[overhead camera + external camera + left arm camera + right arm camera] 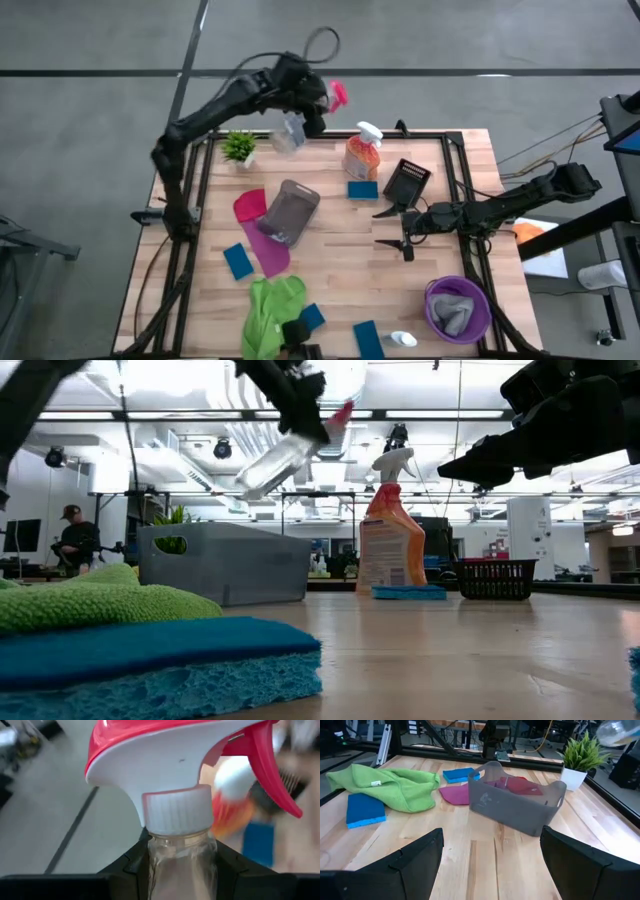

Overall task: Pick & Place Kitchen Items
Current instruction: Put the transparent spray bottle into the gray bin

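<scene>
Sponges perhaps four, spray bottles two

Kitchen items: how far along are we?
Done: only a grey cloth lies in the purple bowl. In hand: left gripper holds the clear red-trigger spray bottle aloft. Left: blue sponges, green cloth, orange spray bottle. Right gripper waits open.

Clear spray bottle: body cut off by the left wrist view's edge, contents not discernible. Orange spray bottle: blurred behind it. Blue sponge: cut off in the low view. Person: too small to tell more.
</scene>
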Robot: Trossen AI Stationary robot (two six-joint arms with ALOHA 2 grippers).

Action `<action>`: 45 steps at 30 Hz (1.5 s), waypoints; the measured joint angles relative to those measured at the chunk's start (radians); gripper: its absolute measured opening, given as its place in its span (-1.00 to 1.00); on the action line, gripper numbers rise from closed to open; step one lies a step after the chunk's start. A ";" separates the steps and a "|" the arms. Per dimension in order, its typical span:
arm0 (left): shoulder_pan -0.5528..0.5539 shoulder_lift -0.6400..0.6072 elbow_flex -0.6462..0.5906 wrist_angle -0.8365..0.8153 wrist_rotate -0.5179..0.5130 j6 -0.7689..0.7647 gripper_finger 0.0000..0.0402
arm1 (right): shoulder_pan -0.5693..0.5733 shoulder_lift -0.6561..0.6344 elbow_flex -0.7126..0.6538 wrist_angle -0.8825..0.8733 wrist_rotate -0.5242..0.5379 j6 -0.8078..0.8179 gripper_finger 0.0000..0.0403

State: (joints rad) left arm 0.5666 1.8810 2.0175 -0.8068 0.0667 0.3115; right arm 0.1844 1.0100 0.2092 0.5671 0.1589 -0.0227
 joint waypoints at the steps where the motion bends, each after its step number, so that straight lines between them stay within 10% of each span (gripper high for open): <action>1: -0.001 -0.036 -0.045 0.058 0.009 -0.028 -0.33 | 0.000 0.000 0.000 0.000 0.000 0.000 0.61; 8: -0.040 -0.326 -0.557 0.615 -0.054 -0.243 -0.33 | 0.000 0.000 0.000 0.000 0.000 0.000 0.61; 21: -0.349 -0.643 -1.394 1.563 -0.642 -0.272 -0.34 | 0.000 0.000 0.008 0.001 0.000 0.000 0.61; 27: -0.499 -0.642 -1.454 1.721 -0.806 -0.153 -0.34 | 0.000 0.000 0.019 0.001 0.001 -0.001 0.61; 45: -0.554 -0.455 -1.454 1.747 -0.858 -0.242 -0.34 | -0.001 0.001 0.021 0.000 0.021 0.002 0.61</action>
State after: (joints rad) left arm 0.0128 1.4265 0.5632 0.9406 -0.7911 0.0696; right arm 0.1837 1.0105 0.2298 0.5666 0.1799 -0.0212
